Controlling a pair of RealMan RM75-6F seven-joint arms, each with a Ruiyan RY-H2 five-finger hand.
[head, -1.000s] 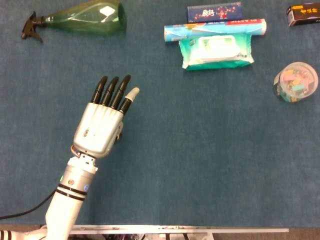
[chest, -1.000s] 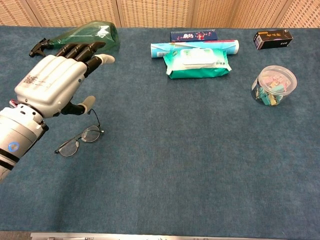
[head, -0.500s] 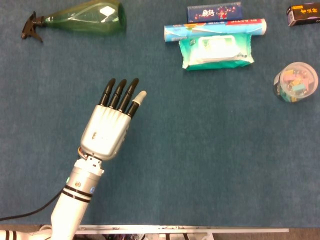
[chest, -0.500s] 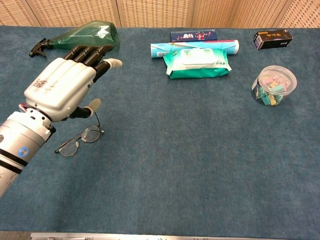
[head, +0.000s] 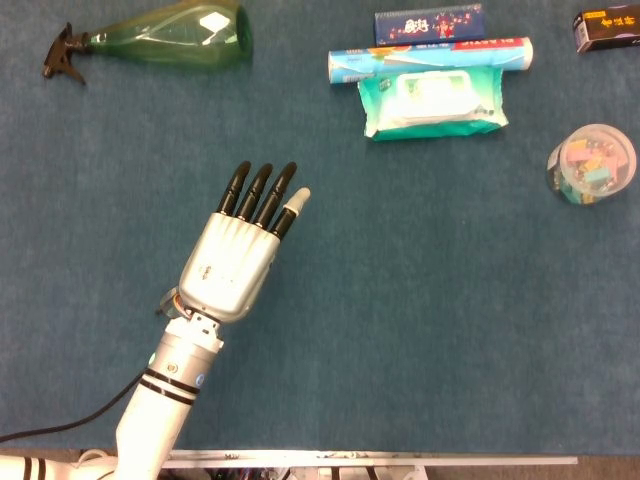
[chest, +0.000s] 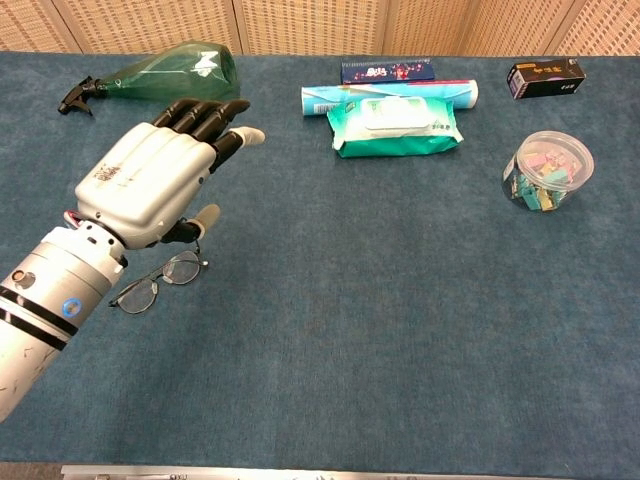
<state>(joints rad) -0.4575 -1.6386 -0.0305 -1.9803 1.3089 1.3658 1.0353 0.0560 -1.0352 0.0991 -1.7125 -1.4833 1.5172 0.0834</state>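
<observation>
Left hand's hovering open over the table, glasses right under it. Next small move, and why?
Probably lower the left hand straight down toward the thin wire-framed glasses. Chest view shows them flat on the blue cloth table just below the palm; the hand is open, fingers extended, touching nothing.

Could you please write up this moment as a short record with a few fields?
left hand: raised over the table, fingers straight and apart, holding nothing
right hand: not in view
nearest thing: glasses, lying on the table under the left hand
far left: green spray bottle, on its side
far middle: wipes pack, with a tube and a long box behind it
right: clear jar of clips; small black box
surface: blue table
</observation>
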